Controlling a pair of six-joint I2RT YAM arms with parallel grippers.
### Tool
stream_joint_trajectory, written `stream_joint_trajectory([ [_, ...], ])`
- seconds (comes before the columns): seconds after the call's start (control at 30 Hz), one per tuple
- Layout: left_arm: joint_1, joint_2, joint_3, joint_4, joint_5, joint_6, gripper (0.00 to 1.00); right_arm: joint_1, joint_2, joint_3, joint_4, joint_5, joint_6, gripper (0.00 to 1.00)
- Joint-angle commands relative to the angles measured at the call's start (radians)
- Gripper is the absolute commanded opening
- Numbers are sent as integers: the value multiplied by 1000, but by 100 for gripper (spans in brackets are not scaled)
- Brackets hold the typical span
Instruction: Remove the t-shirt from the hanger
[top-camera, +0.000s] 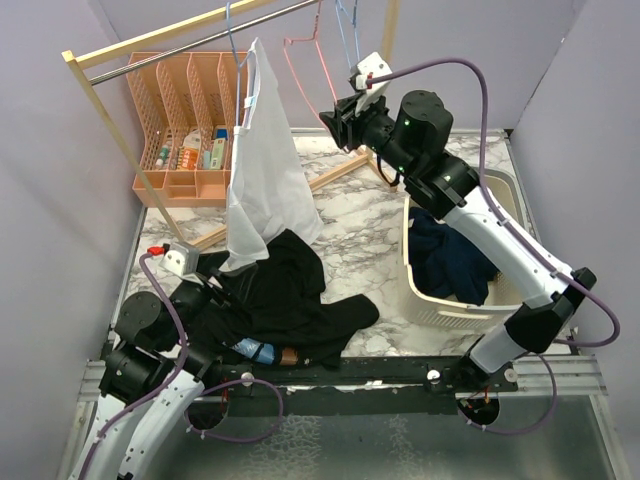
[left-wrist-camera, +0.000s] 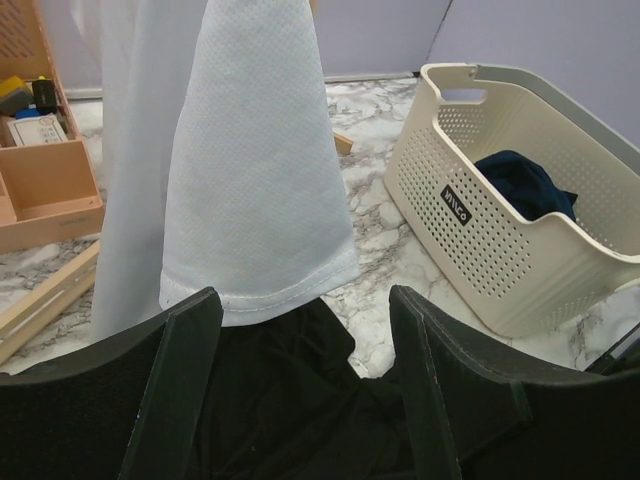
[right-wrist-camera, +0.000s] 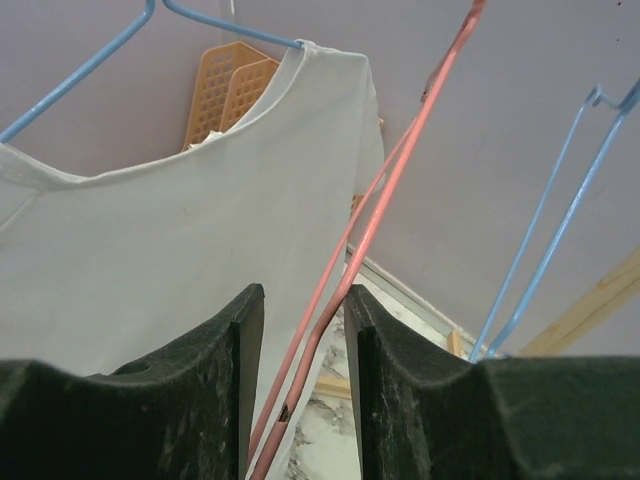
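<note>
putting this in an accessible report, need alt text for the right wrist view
A pink hanger runs up between the open fingers of the right hand. To its left a white t-shirt hangs on a blue hanger; a second blue hanger hangs to the right, against a purple wall.

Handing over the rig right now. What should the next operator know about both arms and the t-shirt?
Left gripper: open, empty, well above the black clothes, facing the hem of the t-shirt.
Right gripper: open, raised near the rail. The bare pink hanger runs between its fingers but is not clamped.
T-shirt: white, hanging on the blue hanger on the rail.
Done: nothing yet; the shirt is still on its hanger.
Left: grip the shirt, probably at the hem or collar, and pull it off the blue hanger.
</note>
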Motion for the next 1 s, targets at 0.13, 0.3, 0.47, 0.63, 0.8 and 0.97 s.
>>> stream_joint_trajectory([
  [0.13,-1,-12,-12,29,-29,-14,70,-2,-174,-144,-14,12,53,73],
  [0.3,-1,-4,-11,30,-28,-15,70,-1,-230,-197,-27,44,52,84],
  [0.47,-1,-10,-12,26,-37,-21,70,-1,-285,-242,-64,60,89,87],
  [0.63,-1,-20,-10,19,-60,-25,70,-2,-368,-301,-236,-233,122,53],
  [0.8,-1,-18,-9,13,-77,-29,70,29,-429,-546,-272,-566,216,1],
  [0.97,-1,-9,-9,13,-80,-28,69,198,-429,-822,-170,-411,292,1],
])
